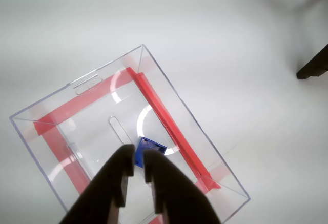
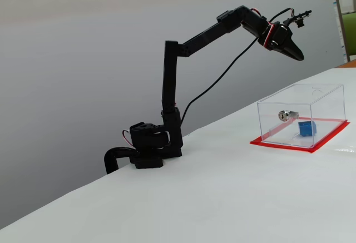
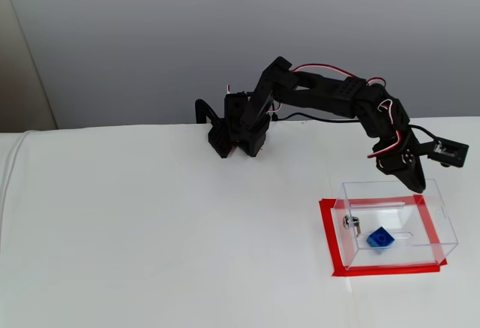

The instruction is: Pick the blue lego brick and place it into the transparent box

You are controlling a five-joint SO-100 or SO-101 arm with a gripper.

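Note:
The blue lego brick [image 1: 152, 147] lies on the floor of the transparent box [image 1: 180, 102], near the middle. Both fixed views show it inside too: brick [image 2: 306, 127] in the box [image 2: 300, 95], and brick [image 3: 379, 239] in the box [image 3: 443, 224]. The box stands on a red tape frame [image 3: 327, 232]. My gripper [image 1: 138, 153] hangs above the box opening, shut, with only a thin slit between the black fingers and nothing in them. Seen from the side, the gripper [image 2: 301, 57] is well above the box's rim. From the other side the gripper [image 3: 418, 187] sits over the far wall.
A small silver metal cylinder [image 2: 287, 115] is fixed to one box wall, also seen as the cylinder [image 3: 352, 222]. The arm's base [image 3: 236, 129] stands at the table's far edge. A dark object [image 1: 315, 65] juts in at the right of the wrist view.

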